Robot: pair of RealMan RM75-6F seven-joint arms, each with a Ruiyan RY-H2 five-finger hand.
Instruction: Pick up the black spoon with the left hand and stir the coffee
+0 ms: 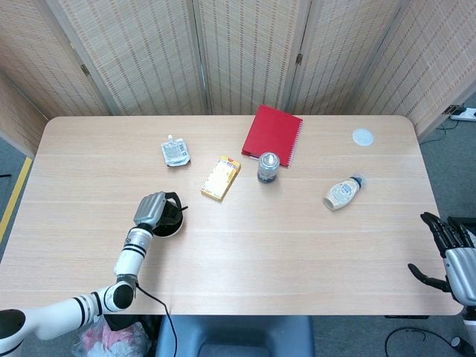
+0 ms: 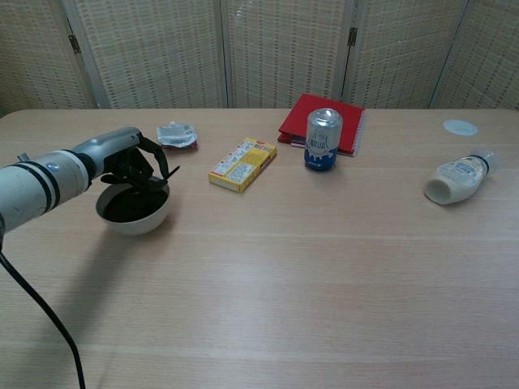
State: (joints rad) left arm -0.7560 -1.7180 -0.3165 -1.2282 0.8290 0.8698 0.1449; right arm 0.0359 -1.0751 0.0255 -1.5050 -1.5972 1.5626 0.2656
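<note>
A white bowl (image 2: 154, 215) of dark coffee (image 2: 124, 207) stands at the table's left front; in the head view the bowl (image 1: 172, 229) is mostly hidden under my hand. My left hand (image 2: 133, 161) hovers over the bowl's far rim with its fingers curled down around the black spoon (image 2: 152, 181), whose lower end reaches into the bowl. From above, the left hand (image 1: 153, 210) covers the bowl's left part. My right hand (image 1: 449, 248) hangs off the table's right front corner, fingers apart, holding nothing.
Behind the bowl lie a silver pouch (image 2: 175, 134) and a yellow box (image 2: 242, 164). A blue can (image 2: 323, 139) stands before a red notebook (image 2: 346, 123). To the right lie a white bottle (image 2: 457, 178) and a small white lid (image 2: 460, 126).
</note>
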